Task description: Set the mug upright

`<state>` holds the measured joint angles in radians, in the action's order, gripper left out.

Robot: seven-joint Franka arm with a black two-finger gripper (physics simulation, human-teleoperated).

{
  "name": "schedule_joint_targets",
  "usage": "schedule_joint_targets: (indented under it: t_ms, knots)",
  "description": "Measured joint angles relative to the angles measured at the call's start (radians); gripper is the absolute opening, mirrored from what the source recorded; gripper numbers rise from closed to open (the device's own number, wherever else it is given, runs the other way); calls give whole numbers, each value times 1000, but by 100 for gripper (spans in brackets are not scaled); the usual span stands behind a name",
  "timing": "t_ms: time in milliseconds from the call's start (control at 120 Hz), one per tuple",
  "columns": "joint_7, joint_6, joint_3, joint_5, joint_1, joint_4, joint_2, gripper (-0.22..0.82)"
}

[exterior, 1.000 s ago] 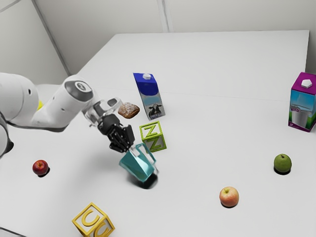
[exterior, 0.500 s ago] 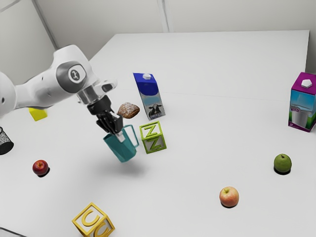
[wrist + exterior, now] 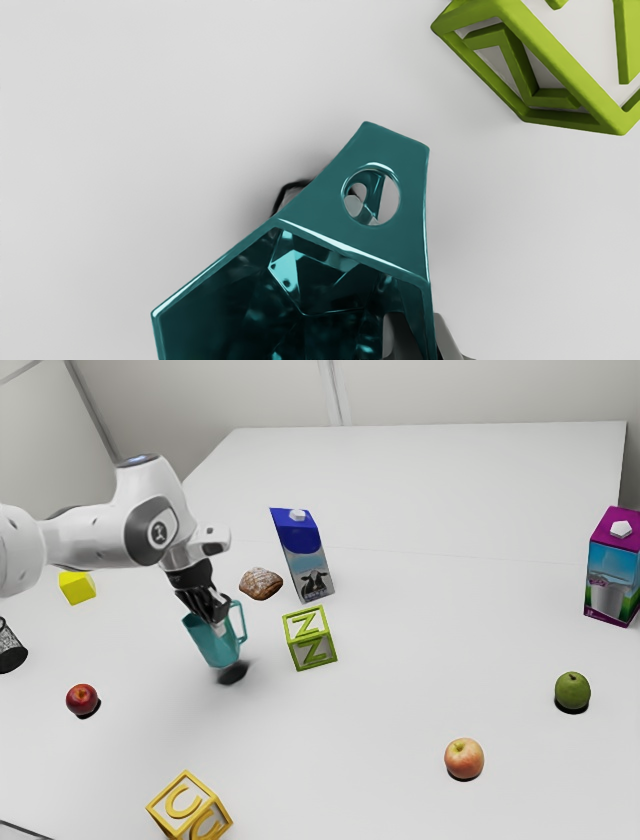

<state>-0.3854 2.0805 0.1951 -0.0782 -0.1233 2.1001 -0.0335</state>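
Note:
The gripper [image 3: 213, 616] points down at the rim of the teal mug [image 3: 216, 645], left of the green letter block in the exterior view. The mug leans slightly, mouth up and handle toward the exterior view's right, with a dark shadow close beneath its base; whether it touches the table I cannot tell. In the wrist view the mug [image 3: 350, 250] shows its open mouth and its handle with a round hole. There the gripper [image 3: 427, 336] is shut on the mug's wall, one finger inside and one outside; the lower part of the mug is hidden.
The green block [image 3: 311, 638] stands nearest the mug, with a pastry [image 3: 261, 584] and a blue milk carton [image 3: 304, 557] behind. A red apple [image 3: 82, 699], black cup [image 3: 9, 650] and yellow block [image 3: 76, 587] lie to the exterior view's left; a yellow letter block [image 3: 188, 810] is in front.
My gripper has carried the mug toward the exterior view's left, away from the green block. The hand has turned more downward, and the mug has swung from a strong tilt to a slight lean.

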Motion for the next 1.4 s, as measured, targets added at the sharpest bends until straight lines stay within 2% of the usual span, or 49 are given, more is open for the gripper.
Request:
schedule_joint_targets:
  t_ms: [283,700,733,867,1008,1167,1292,1400]
  knots:
    - [7,50,-5,3,-90,1,-25,-18]
    - [14,92,-3,-3,-69,-4,-86,-17]
    - [14,92,-3,-4,-69,-5,-87,-14]
    - [11,89,-4,-16,-68,-9,-81,16]
    - [11,80,-13,-28,-65,-13,1,37]
    - [13,36,-43,-15,-44,-112,23,50]
    - [14,-62,-113,27,17,-266,18,54]
    - [15,-166,-126,52,26,-404,-10,57]
